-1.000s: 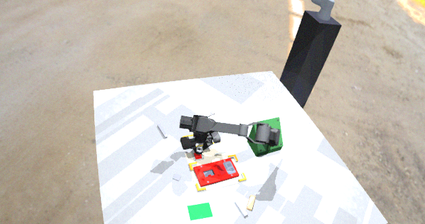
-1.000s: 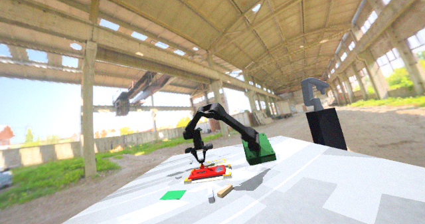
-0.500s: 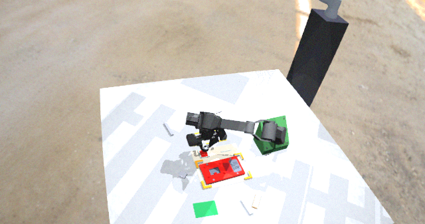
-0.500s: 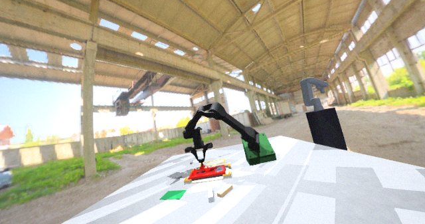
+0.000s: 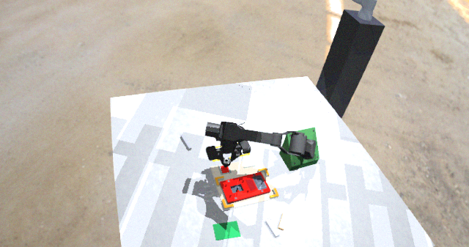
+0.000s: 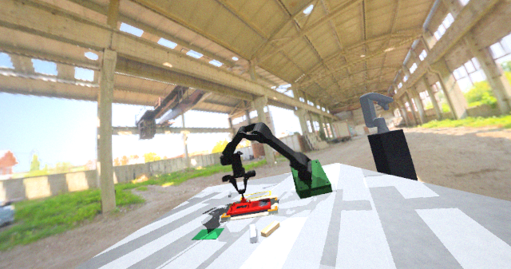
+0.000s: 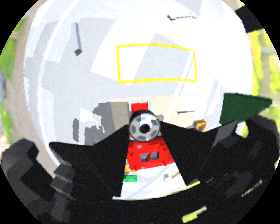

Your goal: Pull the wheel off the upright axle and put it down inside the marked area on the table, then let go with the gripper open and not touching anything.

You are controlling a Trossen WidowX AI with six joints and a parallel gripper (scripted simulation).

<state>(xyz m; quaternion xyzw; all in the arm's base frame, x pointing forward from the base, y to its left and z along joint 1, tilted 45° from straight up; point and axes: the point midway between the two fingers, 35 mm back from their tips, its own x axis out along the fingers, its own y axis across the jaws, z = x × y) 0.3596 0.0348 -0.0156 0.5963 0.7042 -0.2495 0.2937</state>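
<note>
A small grey wheel with a dark centre (image 5: 226,161) (image 7: 144,127) is held level between the fingertips of my gripper (image 5: 226,163) (image 6: 242,193) (image 7: 144,126). My gripper points down and is shut on it. A small red block (image 5: 224,169) (image 7: 139,106) sits on the pale board just under and beside the wheel. The upright axle is not distinct, so I cannot tell whether it is still in the wheel. The marked area, a yellow outline (image 5: 247,154) (image 7: 118,65), lies on the table beyond the board, partly hidden by the gripper in the top view.
A red plate (image 5: 234,196) (image 6: 249,208) lies between orange corner brackets beside the gripper. A green patch (image 5: 226,231) (image 6: 207,234), a white bar (image 5: 272,228) (image 6: 253,234), a wooden bar (image 5: 281,222) (image 6: 271,229) and a grey bar (image 5: 185,143) (image 7: 78,37) lie around. The arm stands on a green base (image 6: 313,190).
</note>
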